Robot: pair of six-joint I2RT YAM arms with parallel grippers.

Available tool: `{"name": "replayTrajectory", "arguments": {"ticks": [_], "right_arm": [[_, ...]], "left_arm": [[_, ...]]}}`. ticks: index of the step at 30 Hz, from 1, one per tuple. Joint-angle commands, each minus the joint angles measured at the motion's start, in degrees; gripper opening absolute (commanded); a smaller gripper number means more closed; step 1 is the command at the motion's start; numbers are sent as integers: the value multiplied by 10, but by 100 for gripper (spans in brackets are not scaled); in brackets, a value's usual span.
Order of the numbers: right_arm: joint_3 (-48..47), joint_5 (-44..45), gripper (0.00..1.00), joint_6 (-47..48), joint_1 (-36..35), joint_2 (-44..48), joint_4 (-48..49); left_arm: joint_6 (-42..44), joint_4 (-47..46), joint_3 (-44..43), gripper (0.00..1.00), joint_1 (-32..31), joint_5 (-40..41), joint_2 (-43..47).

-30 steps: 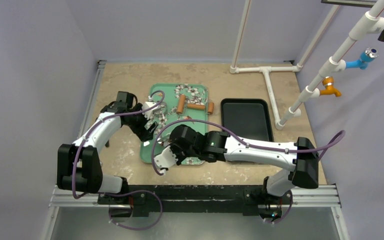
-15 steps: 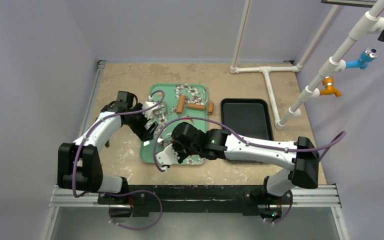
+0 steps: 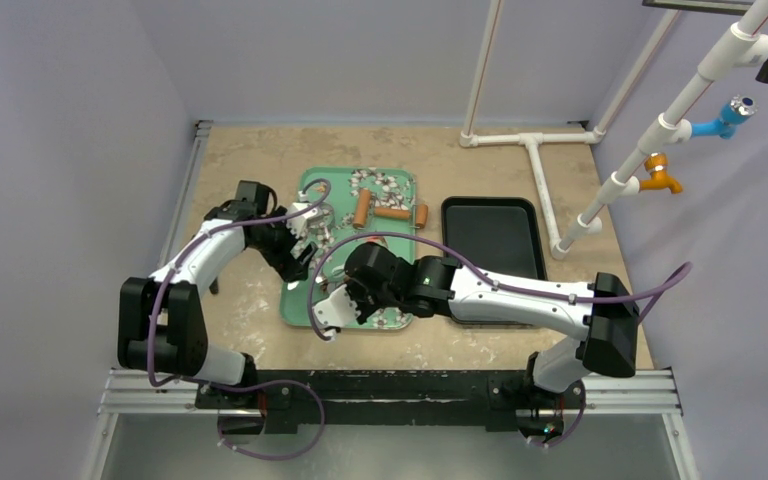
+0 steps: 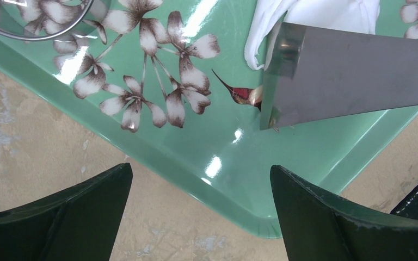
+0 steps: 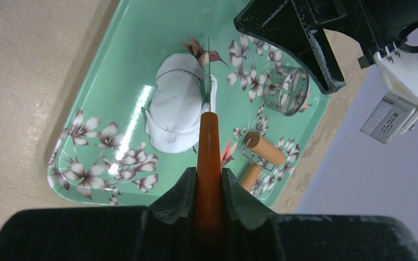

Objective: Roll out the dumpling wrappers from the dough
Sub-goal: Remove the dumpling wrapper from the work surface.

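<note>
From above, the left gripper [image 3: 298, 262] and the right gripper [image 3: 332, 298] are seen over the near left part of the green tray [image 3: 295, 303]. In the left wrist view, the left jaws are held wide apart above the tray's rim, near a metal blade [image 4: 354, 70] standing at the dough [image 4: 326, 13]. In the right wrist view, the right gripper is clamped on the blade's orange handle [image 5: 209, 141], and the dough is seen lying on the tray.

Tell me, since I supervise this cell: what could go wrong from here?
The knife, clamped in the right gripper, sits blade-first against the soft dough; dough may stick and lift with it. The open left gripper hovers close beside that blade, so the arms could collide. Nothing holds the green tray; it may slide.
</note>
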State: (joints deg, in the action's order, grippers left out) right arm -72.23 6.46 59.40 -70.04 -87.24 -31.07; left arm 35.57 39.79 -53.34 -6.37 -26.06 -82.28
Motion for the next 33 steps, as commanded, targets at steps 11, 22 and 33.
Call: {"name": "replayTrajectory", "arguments": {"ticks": [11, 22, 33], "right_arm": [[24, 59, 0, -16, 16, 40, -22], [48, 90, 0, -26, 17, 60, -22], [38, 139, 0, -26, 26, 31, -3]], "left_arm": [[-6, 5, -24, 100, 10, 1, -17], [-8, 7, -25, 100, 10, 25, -25], [-5, 7, -26, 100, 10, 24, -25]]}}
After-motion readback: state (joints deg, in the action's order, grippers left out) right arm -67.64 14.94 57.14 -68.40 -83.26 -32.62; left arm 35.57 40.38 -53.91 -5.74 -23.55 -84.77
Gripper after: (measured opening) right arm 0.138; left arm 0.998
